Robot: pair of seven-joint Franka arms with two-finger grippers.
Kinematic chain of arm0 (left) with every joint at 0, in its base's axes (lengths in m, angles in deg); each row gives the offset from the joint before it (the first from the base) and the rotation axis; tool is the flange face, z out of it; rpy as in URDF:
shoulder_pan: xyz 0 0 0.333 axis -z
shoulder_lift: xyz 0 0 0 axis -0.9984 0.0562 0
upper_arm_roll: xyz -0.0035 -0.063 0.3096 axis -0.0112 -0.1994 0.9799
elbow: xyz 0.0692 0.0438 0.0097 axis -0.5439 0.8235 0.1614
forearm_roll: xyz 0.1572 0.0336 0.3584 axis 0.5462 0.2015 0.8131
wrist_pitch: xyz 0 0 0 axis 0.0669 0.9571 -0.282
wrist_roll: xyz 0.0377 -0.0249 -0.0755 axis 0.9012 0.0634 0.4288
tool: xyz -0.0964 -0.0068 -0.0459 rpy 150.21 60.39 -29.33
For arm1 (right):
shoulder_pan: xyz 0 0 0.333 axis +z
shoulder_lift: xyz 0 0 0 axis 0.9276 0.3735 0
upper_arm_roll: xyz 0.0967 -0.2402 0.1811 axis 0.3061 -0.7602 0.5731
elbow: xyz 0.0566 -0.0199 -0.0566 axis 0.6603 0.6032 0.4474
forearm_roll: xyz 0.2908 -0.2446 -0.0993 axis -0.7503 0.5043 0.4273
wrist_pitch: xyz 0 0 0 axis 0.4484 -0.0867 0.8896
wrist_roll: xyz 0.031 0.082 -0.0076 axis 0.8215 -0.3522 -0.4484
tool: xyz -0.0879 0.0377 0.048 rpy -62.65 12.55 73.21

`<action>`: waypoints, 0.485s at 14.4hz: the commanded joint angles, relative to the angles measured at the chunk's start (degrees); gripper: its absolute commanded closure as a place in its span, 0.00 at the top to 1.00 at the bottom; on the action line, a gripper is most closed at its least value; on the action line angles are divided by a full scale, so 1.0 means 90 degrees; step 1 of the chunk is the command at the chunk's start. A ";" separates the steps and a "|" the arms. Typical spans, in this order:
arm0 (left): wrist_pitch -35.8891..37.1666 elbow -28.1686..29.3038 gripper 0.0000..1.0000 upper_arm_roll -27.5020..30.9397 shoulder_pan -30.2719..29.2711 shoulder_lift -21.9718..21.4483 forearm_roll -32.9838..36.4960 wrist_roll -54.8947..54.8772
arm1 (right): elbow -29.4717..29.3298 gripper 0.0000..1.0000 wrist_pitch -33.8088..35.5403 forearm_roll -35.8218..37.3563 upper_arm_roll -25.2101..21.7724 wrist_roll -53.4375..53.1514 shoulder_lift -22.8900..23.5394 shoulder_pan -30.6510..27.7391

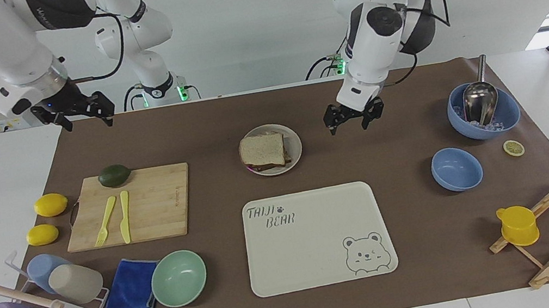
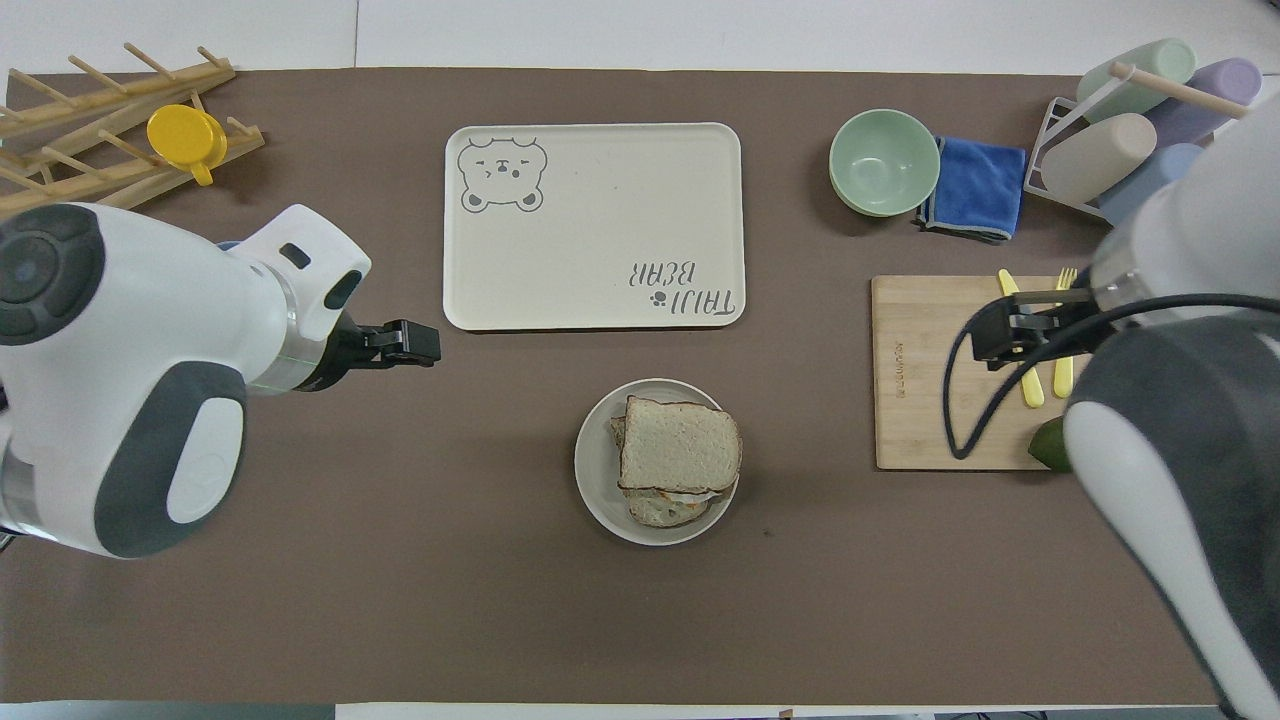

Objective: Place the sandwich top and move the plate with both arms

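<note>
I see the pale speckled bread slice (image 1: 262,150) topping the sandwich on the small round cream plate (image 1: 296,146). Left gripper (image 1: 354,119) and right gripper (image 1: 78,114): both spread wide, empty, aloft.

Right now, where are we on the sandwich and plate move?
Done: the sandwich top lies on the stack on the plate. In hand: nothing; the left gripper hangs open over the mat beside the plate, the right gripper is open, raised over the right arm's end of the table. Left: both arms gripping and moving the plate, which sits nearer the robots than the bear tray.
</note>
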 commanded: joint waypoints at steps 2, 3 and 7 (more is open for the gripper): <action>-0.1329 0.0786 0.99 0.0098 0.0506 0.0137 -0.0475 0.0107 | 0.0030 1.00 -0.0268 -0.0139 0.0082 -0.0002 0.0100 -0.0002; -0.1496 0.0846 0.99 0.0098 0.0643 0.0254 -0.0495 0.0107 | -0.0029 1.00 -0.0267 -0.0207 0.0082 -0.0002 0.0168 -0.0109; -0.2044 0.0856 0.89 0.0098 0.1044 0.0753 -0.0875 0.0107 | -0.1256 1.00 0.0414 -0.0393 0.0772 -0.0002 0.1026 -0.1034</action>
